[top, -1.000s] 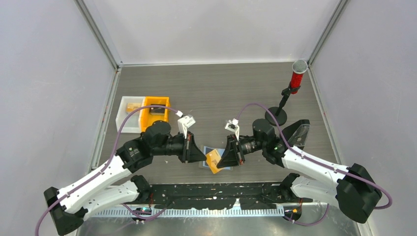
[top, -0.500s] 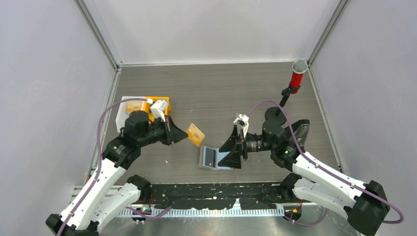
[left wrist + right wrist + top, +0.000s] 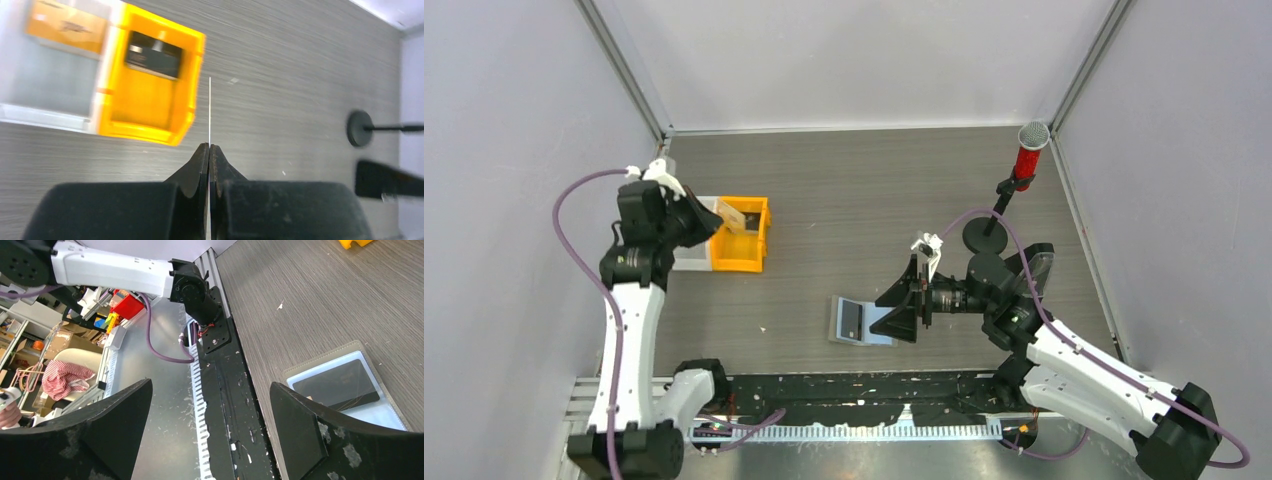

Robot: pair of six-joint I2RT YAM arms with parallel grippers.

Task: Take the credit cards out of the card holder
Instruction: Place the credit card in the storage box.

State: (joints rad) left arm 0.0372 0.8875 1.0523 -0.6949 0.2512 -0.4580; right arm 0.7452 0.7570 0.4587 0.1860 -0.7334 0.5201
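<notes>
Hovering at ten o'clock on the table (image 3: 874,190), the left gripper (image 3: 209,147) is pinched tight on a card (image 3: 209,110), right at the orange bin (image 3: 145,100). Whether the card is over the bin or just beside its rim, I can't tell. The wrist view catches the card edge-on as a bare white line, its long axis running straight out from the fingertips.

Down near six o'clock, the right gripper (image 3: 211,385) stands with jaws wide apart and nothing in them, just at the three o'clock side of the holder (image 3: 320,359). The holder lies open and flat, long axis nine to three. A dark card (image 3: 335,385) shows in its nine o'clock panel, lying roughly twelve to six, so there's work left.

My read is that these cards are light, stiff and slick, too thin to lift off a flat face. Best bet is to slide one out and pinch the exposed short edge while the holder is pinned.
</notes>
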